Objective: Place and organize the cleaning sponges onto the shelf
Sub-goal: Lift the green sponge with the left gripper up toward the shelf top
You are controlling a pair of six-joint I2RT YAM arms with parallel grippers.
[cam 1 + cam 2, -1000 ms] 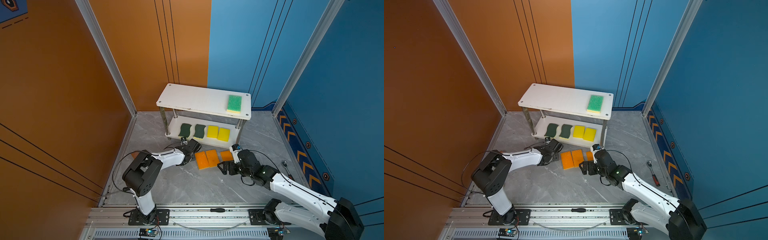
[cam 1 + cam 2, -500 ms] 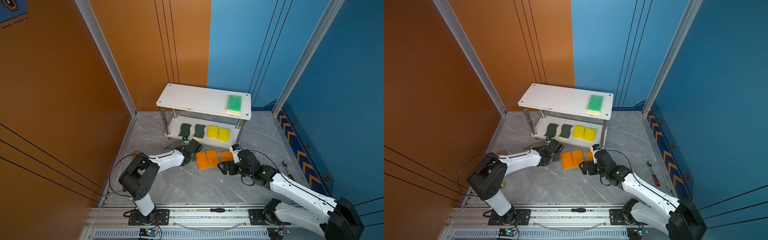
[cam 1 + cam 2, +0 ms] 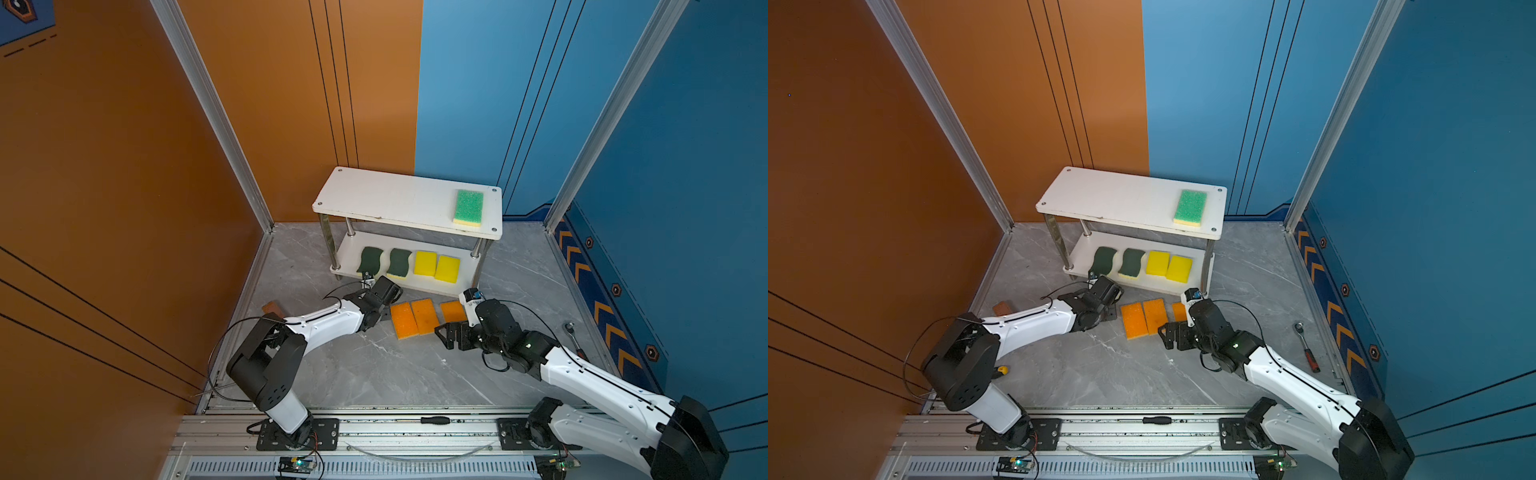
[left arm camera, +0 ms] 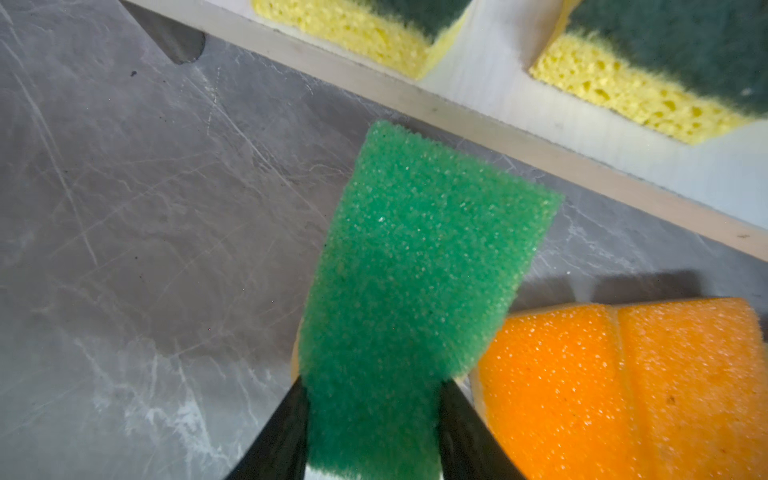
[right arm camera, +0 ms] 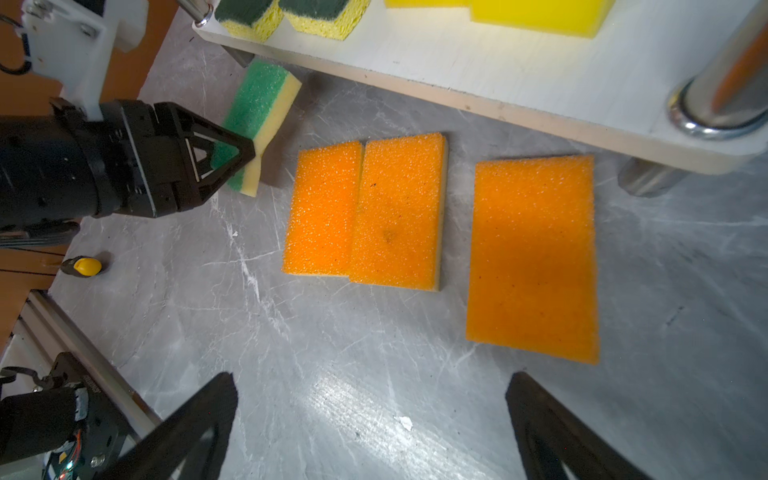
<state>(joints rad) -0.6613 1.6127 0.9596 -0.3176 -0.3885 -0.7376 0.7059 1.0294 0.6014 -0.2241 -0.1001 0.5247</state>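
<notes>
You are a little over halfway: the shelf (image 3: 399, 195) holds five sponges, with one light-green sponge (image 3: 468, 207) at the right end of its top board and two dark-green sponges (image 3: 370, 259) beside two yellow sponges (image 3: 436, 266) in a row on the lower board. Three orange sponges (image 5: 399, 216) lie on the floor (image 3: 374, 365) just in front of the shelf (two touching, the third apart). Your left gripper (image 4: 374, 386) is clamped on the end of a second light-green sponge (image 4: 415, 270), low beside the lower board's front edge, so four pieces remain to be shelved. Your right gripper (image 5: 374, 395) stands wide and empty near the orange ones. In both top views the left wrist hides the held sponge, the right wrist covers part of the third orange one, and the top board hides the back of the lower board; you cannot tell whether the held sponge is clear of the floor
</notes>
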